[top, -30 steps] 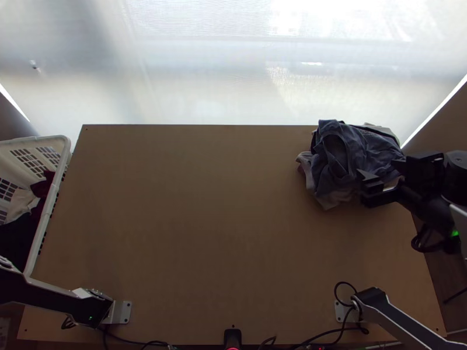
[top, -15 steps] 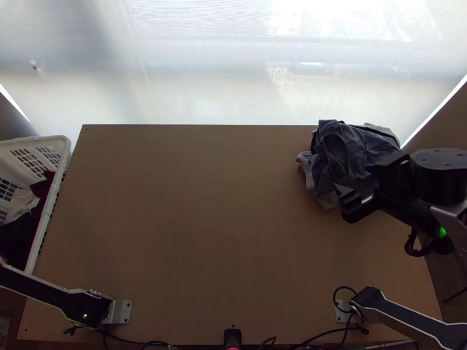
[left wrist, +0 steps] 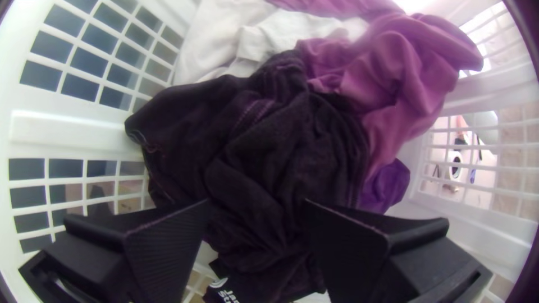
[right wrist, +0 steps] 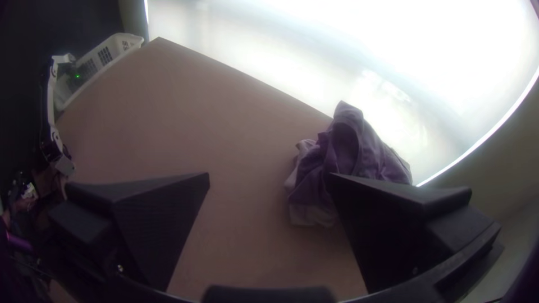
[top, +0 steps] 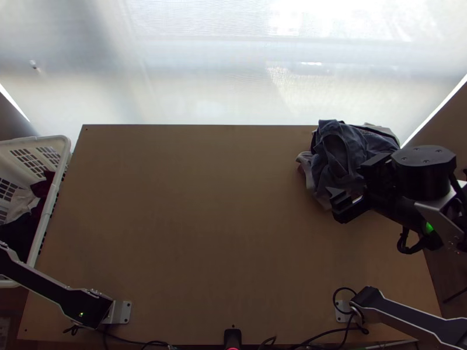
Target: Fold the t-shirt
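Right pincer (top: 344,179) wide apart by the near edge of bunched clothes (top: 355,146), roomy tabletop (top: 204,221) leftward

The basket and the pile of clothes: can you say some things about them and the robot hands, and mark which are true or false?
1. The basket has clothes in it. True.
2. The left hand is squeezed shut. False: it's open.
3. The pile is neatly folded. False: it's all bunched up.
4. The pile is on the table, near its far right corner. True.
5. The right hand is open. True.
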Controlling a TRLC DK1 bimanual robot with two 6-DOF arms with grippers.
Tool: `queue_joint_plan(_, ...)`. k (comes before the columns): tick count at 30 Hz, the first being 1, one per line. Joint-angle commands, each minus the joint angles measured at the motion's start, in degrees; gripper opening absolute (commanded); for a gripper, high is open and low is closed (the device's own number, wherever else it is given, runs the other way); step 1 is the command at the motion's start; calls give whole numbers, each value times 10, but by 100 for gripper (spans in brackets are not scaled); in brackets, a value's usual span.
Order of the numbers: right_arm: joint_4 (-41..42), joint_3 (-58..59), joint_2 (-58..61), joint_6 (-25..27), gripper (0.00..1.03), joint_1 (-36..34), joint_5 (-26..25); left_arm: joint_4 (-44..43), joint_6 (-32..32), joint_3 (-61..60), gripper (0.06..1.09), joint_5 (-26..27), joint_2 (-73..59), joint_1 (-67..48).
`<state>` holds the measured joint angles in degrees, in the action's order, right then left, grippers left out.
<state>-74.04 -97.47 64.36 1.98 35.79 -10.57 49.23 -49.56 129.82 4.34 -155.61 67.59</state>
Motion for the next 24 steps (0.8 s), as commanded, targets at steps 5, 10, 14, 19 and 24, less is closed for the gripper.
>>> queue_joint_plan(5, -4, 0, 11, 4, 98, 2, -2, -84, -3, 14, 29, -14, -60, -19)
queue_joint_plan(10, -7, 5, 13, 12, 98, 2, -6, -66, 7, 15, 10, -14, -56, -16)
queue_joint_plan(14, -7, 8, 16, 19, 98, 6, -6, 37, 32, 4, 10, -6, 25, -15)
queue_joint_plan(19, 2, 14, 20, 18, 98, 8, -6, 169, 22, -19, 10, 37, 191, -30)
queue_joint_plan(24, 32, 34, 21, 18, 98, 9, -6, 315, 17, -31, 9, 99, 344, -85)
